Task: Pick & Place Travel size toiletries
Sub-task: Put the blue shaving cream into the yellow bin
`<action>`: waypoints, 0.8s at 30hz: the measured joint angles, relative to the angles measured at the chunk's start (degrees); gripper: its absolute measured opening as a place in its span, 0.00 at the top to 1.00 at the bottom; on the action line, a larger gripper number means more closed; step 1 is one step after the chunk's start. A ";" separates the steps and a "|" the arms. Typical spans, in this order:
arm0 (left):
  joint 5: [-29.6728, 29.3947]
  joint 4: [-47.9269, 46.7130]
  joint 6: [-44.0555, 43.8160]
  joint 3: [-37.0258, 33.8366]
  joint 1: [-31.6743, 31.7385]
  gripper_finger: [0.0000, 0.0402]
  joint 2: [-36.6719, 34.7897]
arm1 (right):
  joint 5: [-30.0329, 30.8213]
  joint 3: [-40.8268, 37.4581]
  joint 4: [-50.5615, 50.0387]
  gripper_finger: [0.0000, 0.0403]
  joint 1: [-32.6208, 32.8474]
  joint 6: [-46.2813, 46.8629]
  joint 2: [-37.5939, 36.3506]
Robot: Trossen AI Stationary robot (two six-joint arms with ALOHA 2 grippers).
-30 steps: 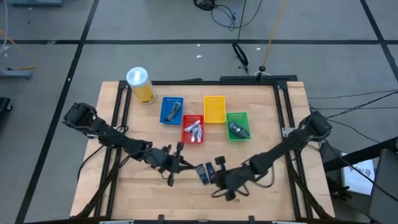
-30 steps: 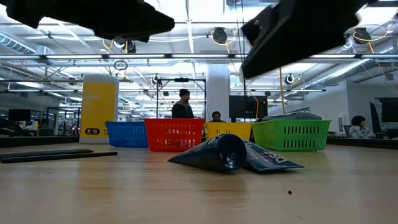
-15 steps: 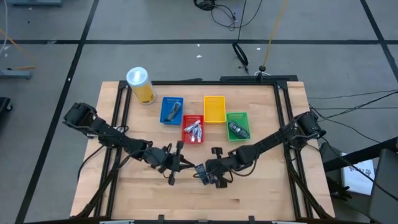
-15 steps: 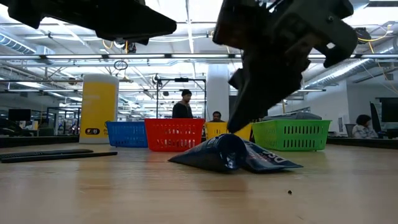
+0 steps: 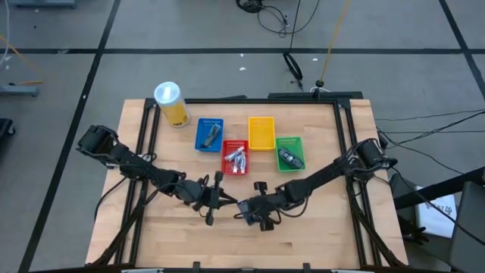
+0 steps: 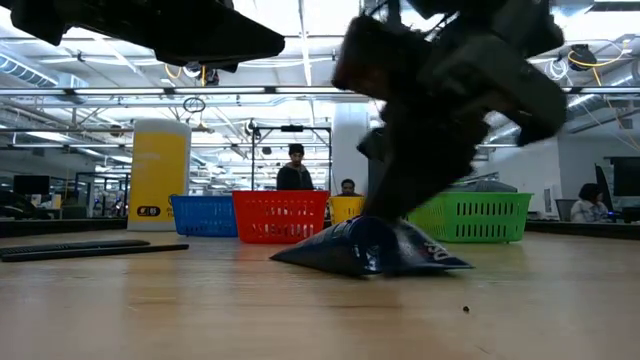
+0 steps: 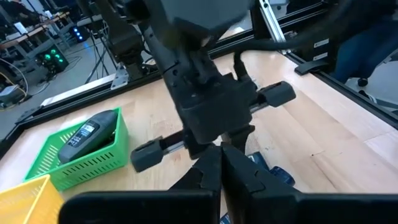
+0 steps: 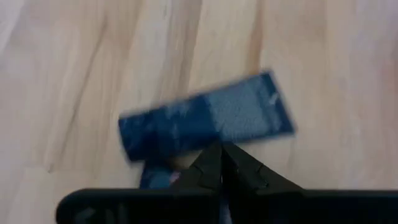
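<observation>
Toiletry packet (image 8: 205,124) | dark blue, flat, rectangular | lying on table (image 8: 74,56)

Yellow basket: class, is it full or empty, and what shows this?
Empty. From above, the yellow basket shows only bare yellow floor, while the red basket beside it holds silvery tubes.

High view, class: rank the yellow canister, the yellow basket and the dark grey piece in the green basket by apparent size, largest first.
1. Yellow canister and yellow basket: too alike to rank.
2. Dark grey piece: clearly smallest, inside the green basket.
</observation>
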 joint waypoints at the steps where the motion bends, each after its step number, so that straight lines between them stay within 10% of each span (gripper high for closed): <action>1: 0.00 0.00 -0.18 0.00 0.00 0.97 0.00 | -0.01 0.00 -1.79 0.99 0.18 0.50 -0.12; 16: -0.04 -0.59 0.81 0.02 0.88 0.97 0.00 | 6.79 -0.09 -12.16 0.99 3.36 2.31 -8.72; 24: -0.04 -2.49 -0.66 0.07 2.04 0.98 0.00 | 2.06 -0.09 -22.51 0.65 3.45 7.09 -16.40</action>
